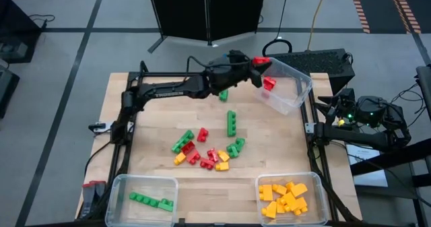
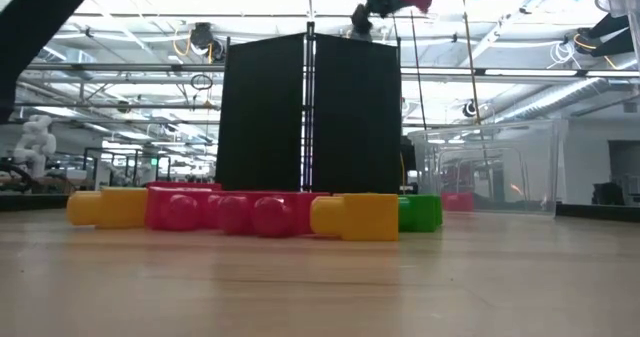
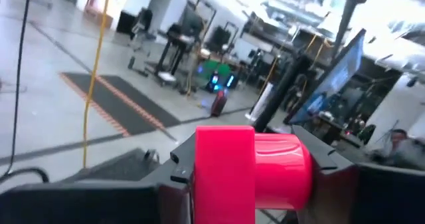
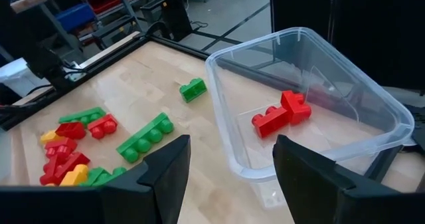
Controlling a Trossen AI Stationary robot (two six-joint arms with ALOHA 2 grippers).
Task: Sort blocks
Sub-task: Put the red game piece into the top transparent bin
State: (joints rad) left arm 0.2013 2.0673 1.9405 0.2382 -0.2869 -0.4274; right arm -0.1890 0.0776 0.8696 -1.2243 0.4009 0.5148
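The small red studded plastic brick [image 1: 258, 61] sits clamped between the two dark fingers of the left gripper [image 1: 254, 64], which are partly closed on its sides; in the left wrist view the red brick [image 3: 251, 167] fills the gap between them, its rounded stud pointing sideways. It is held raised off the wood, high up by the left side of the clear plastic bin at the table's far right corner [image 1: 306, 84], most likely so that it can be let go over the other red bricks [image 1: 269, 84] already lying inside, since that bin holds red only.

The same sorting logic shows nearer the front: the clear bin at the front left [image 1: 121, 186] holds green bricks [image 1: 151, 201], and the clear bin at the front right [image 1: 320, 186] holds yellow-orange ones [image 1: 285, 199].

A mixed heap of red, green and yellow-orange bricks [image 1: 207, 153] lies unsorted in the middle of the light wooden table [image 1: 155, 106], with a long green brick [image 1: 231, 122] and a small green brick [image 1: 223, 94] apart from it, so I judge the job far from finished.

The right gripper [image 4: 229, 167] waits beyond the right edge of the table, its fingers spread wide with nothing between them, looking towards the red bin
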